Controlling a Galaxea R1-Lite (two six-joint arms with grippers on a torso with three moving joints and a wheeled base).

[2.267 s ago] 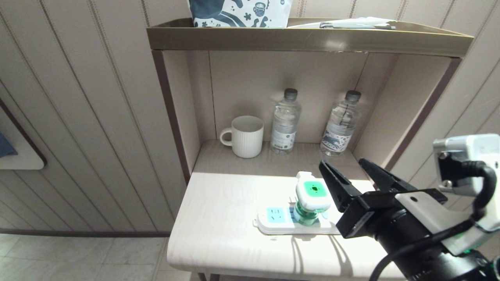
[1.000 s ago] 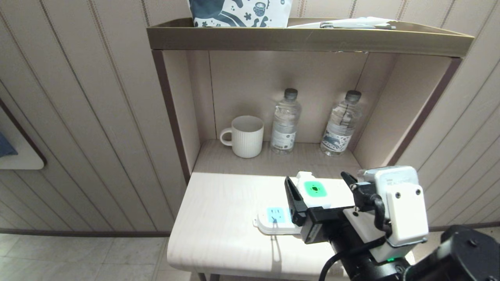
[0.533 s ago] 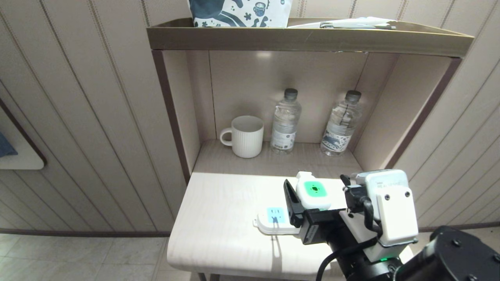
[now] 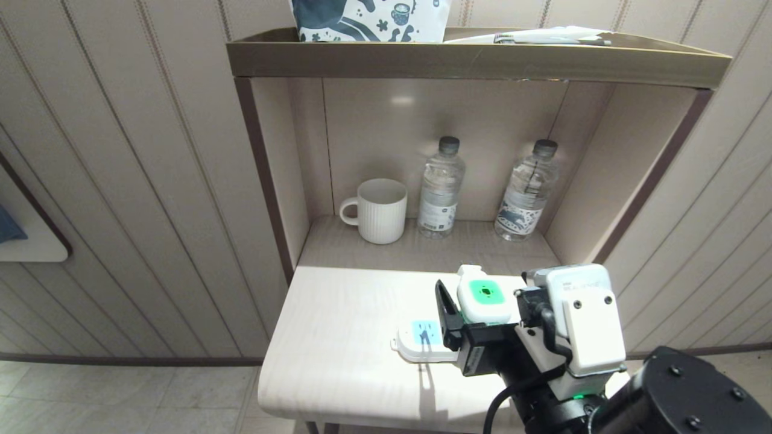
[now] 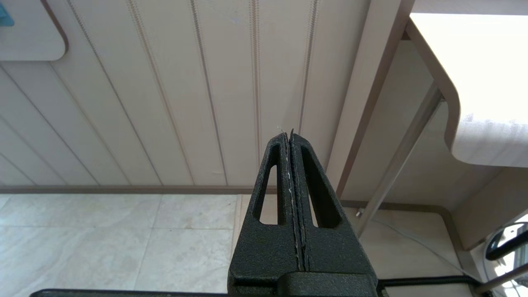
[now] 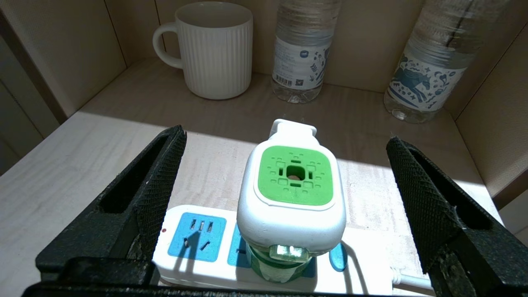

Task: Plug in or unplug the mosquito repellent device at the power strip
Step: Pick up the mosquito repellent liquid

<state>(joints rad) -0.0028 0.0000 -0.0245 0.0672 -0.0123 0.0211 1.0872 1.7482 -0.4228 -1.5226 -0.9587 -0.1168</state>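
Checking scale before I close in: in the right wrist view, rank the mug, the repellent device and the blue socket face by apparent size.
1. mosquito repellent device, though it is nearest the camera
2. mug
3. blue socket face

White mosquito repellent device (image 6: 291, 194) with green face; white power strip (image 6: 198, 243), blue sockets. White ribbed mug (image 6: 214, 49), upper left. Black textured right gripper (image 6: 284, 198).
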